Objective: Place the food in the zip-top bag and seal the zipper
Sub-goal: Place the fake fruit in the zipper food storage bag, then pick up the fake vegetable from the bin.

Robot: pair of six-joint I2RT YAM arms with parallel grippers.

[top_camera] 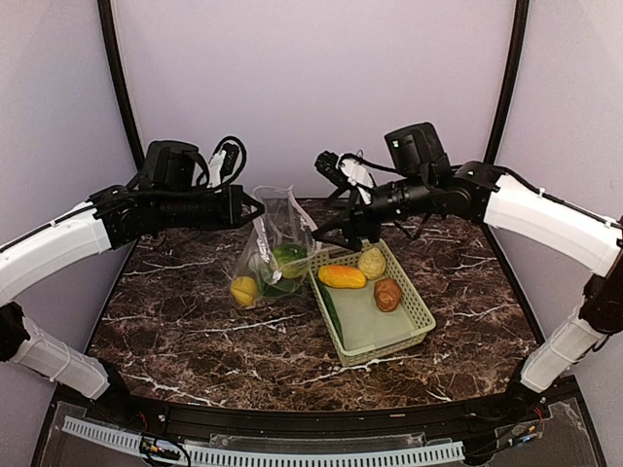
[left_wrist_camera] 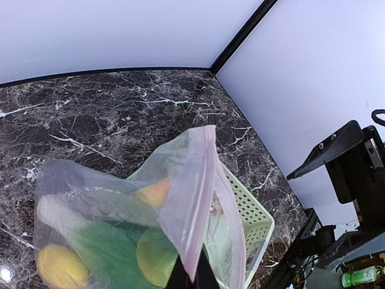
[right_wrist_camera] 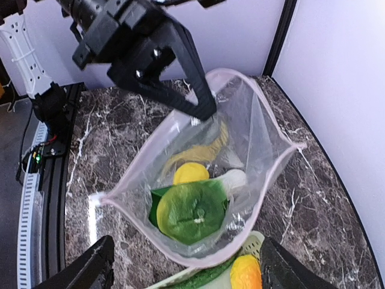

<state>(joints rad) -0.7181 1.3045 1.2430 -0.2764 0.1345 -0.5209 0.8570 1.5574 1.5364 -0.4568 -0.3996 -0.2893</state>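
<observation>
The zip-top bag [top_camera: 275, 233] hangs upright with its mouth open. My left gripper [top_camera: 255, 208] is shut on the pinkish zipper [left_wrist_camera: 201, 198] at the bag's top edge, fingertips [left_wrist_camera: 191, 278] pinching it. Inside the bag lie the yellow lemon [right_wrist_camera: 190, 173], a green round piece [right_wrist_camera: 191, 212] and the bok choy's white stem [right_wrist_camera: 231, 179]. My right gripper [right_wrist_camera: 189, 277] is wide open and empty, just above the bag mouth [right_wrist_camera: 252, 138] and the basket's far left corner. The orange piece [top_camera: 342, 276], the beige round one [top_camera: 371, 263], the brown potato [top_camera: 387, 294] and a green piece [top_camera: 331, 311] lie in the basket.
The pale green basket [top_camera: 409, 336] sits on the marble table right of the bag, touching it. Black frame posts and pale walls close in the back and sides. The left arm's black wrist [right_wrist_camera: 138, 54] hangs to the left of the bag's top edge.
</observation>
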